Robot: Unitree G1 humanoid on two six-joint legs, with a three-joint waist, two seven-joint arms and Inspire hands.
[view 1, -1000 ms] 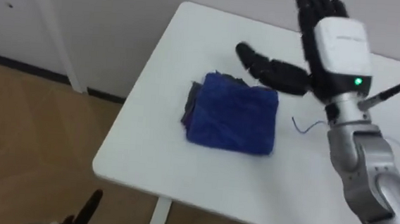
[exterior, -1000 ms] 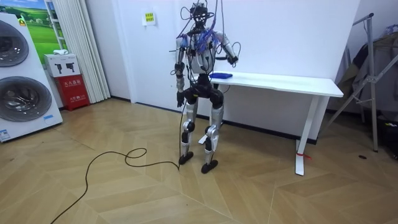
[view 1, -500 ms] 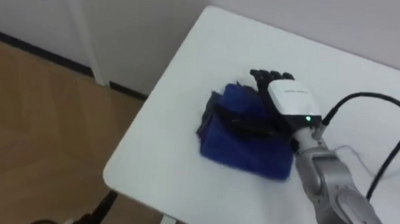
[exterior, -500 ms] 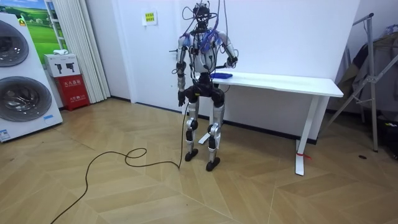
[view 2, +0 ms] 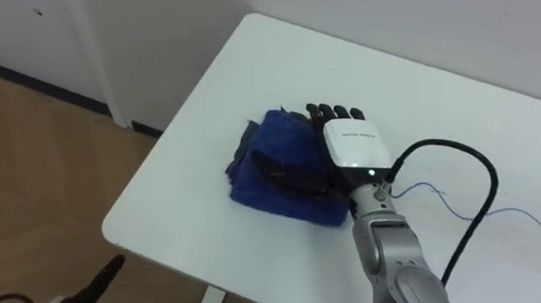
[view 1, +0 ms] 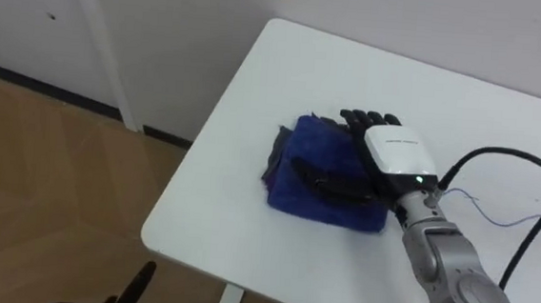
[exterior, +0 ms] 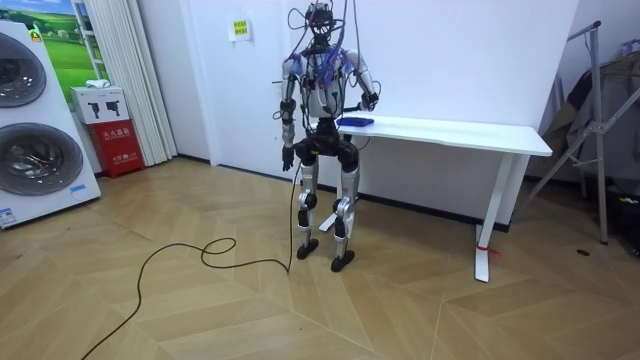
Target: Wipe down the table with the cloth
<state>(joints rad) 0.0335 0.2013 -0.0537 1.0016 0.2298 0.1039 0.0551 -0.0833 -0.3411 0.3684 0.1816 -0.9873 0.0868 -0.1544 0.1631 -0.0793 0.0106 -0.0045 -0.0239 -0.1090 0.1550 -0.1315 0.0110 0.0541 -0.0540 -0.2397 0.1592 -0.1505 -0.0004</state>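
A white table (view 1: 286,67) is seen from above, its corner near the robot. A folded blue cloth (view 1: 309,149) is lying close to that corner. The robot's right hand (view 1: 399,153) is resting flat on the cloth's 3 o'clock half, with fingers straight and pointing toward 11 o'clock and the thumb lying across the fabric, pressing rather than gripping. The cloth is sitting directly under the palm, roughly square, with no clear long axis. Table edges are lying close at 9 and 6 o'clock, and bare surface is stretching toward 3 o'clock, so a wiping stroke would likely go that way. The left hand (exterior: 287,157) is hanging at the robot's side, well away from the cloth.
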